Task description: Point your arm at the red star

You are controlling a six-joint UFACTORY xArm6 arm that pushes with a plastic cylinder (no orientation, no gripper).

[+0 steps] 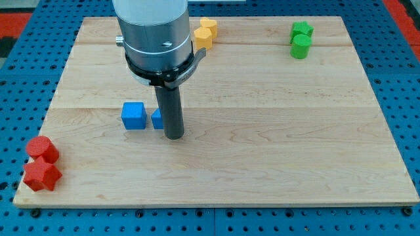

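The rod's tip [174, 136] is resting on the wooden board [275, 144] left of the board's middle, touching or just beside a blue block [157, 119] that the rod is half hiding; its shape cannot be made out. A blue cube [134, 115] is sitting just to the view's left of that one. The arm is carrying no fingers, only the straight dark rod, so nothing is being pinched or held.

The red star [42, 176] is lying at the board's bottom-left corner, well apart from the tip, towards the view's lower left. Its outline is too lumpy here to tell a long axis or which way its points are facing. A red cylinder [42, 149] is touching it on the upper side.

Two yellow blocks [205, 33] are sitting together at the top edge, partly behind the arm's grey housing [152, 33]. Two green blocks [301, 39] are standing together at the view's top right.
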